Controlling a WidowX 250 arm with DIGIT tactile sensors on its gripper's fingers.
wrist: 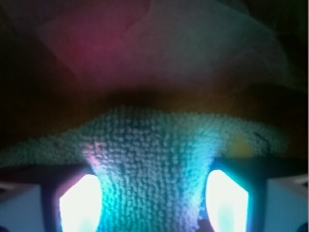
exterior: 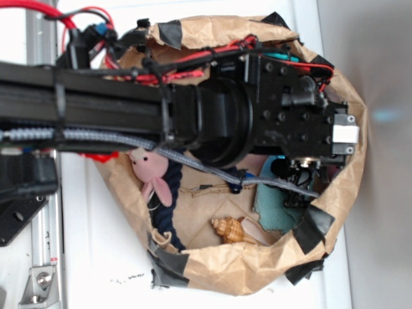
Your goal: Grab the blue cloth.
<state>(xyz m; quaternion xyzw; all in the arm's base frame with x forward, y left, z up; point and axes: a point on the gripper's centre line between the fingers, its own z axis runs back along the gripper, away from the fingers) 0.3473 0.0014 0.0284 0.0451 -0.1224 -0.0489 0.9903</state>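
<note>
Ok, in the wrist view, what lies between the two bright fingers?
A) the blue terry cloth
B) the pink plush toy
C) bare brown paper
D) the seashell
A: the wrist view shows the looped weave of the blue cloth bunched up between the two glowing fingers of the gripper.
</note>
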